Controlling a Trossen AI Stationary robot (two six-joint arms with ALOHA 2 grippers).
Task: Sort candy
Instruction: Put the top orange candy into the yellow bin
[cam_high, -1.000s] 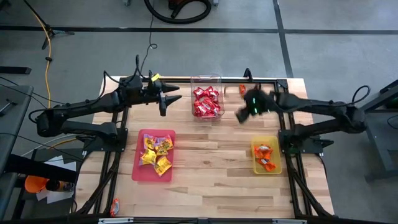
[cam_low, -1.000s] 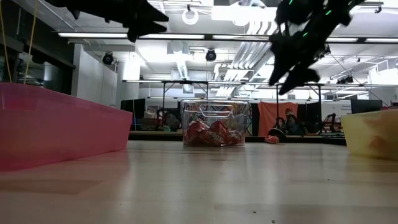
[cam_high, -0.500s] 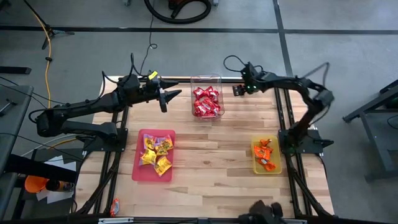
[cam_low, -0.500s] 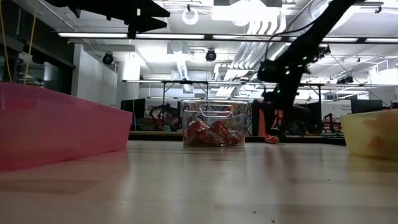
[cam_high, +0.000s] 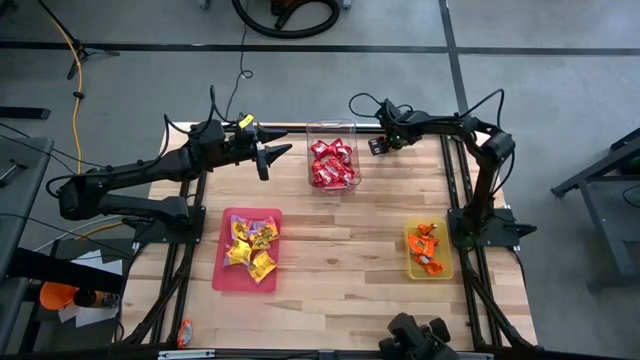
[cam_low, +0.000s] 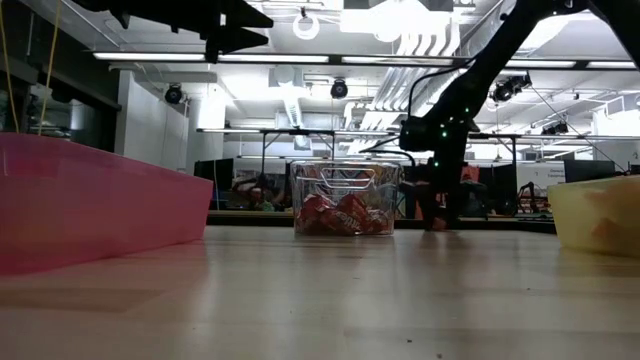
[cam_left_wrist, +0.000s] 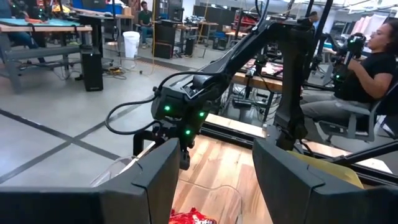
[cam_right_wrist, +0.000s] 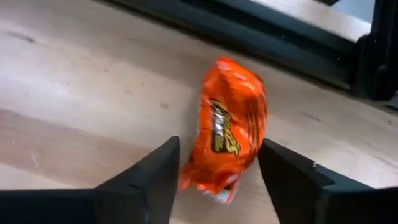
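Right tool (cam_high: 377, 146) has swung to the table's far edge, fingers spread astride a stray orange candy (cam_right_wrist: 227, 140), not yet gripping. Risk: crinkly wrapper squirts out on closing, toward the frame. Left tool (cam_high: 263, 157) open, hovering left of the tub (cam_high: 331, 128).

From above, the right gripper (cam_high: 377, 146) covers the orange candy (cam_right_wrist: 227, 138) beneath it, and the pink tray (cam_low: 90, 200) runs off the low view's edge.

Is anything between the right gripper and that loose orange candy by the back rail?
Nothing visible. The right gripper stands open right at the orange candy, a finger on either side, with only bare table around it.
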